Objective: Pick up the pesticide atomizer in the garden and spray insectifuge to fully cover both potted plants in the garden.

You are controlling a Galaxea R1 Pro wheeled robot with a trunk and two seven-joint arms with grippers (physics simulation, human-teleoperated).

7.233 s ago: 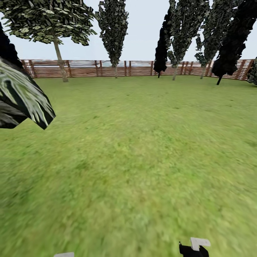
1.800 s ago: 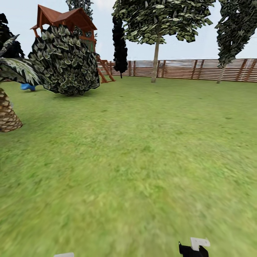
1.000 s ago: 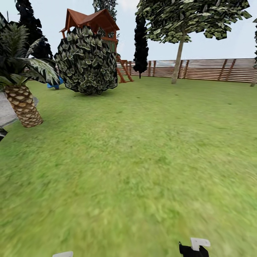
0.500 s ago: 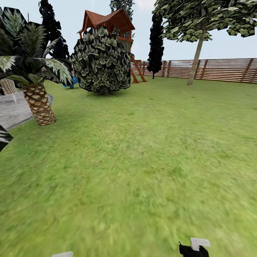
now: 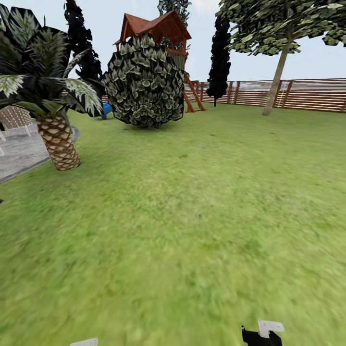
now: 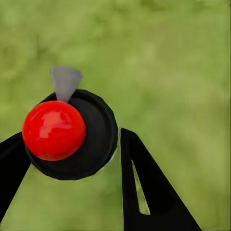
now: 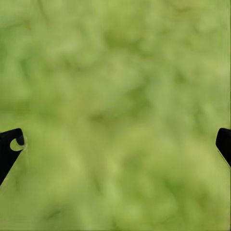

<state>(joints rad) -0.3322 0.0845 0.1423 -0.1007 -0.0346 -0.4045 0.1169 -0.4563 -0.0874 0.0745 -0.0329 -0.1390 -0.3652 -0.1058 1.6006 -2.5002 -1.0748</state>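
Since half a second ago the whole head view has slid sideways, so the camera has turned and the things have not moved: the scaly-trunked palm point(image 5: 57, 144), the big round bush point(image 5: 144, 86) and the red-roofed playhouse point(image 5: 154, 29) behind it now sit a little nearer the middle, and more of the grey paved patch point(image 5: 19, 154) shows. In the head view the lawn point(image 5: 192, 216) stretches ahead of both arms to the wooden fence point(image 5: 307, 93). The white tip of the left pincer point(image 5: 85, 342) and the black-and-white end of the right pincer point(image 5: 262, 335) sit at the near edge as they did before. The palm and paving lie well ahead, off to the left pincer's side. In the left wrist view the left pincer point(image 6: 72, 136) is clamped on the pesticide atomizer point(image 6: 96, 144). It is a round black body with a glossy red dome and a grey cone-shaped nozzle, held between the two black fingers with blurred grass beyond. In the right wrist view the right pincer point(image 7: 118, 137) stands wide apart with nothing between its fingers, over grass. The pick-up looks done, and the step in hand seems to be turning the base in search of the potted plants. The next move probably calls for turning on toward the paved side, then driving close enough to aim the nozzle at the leaves.
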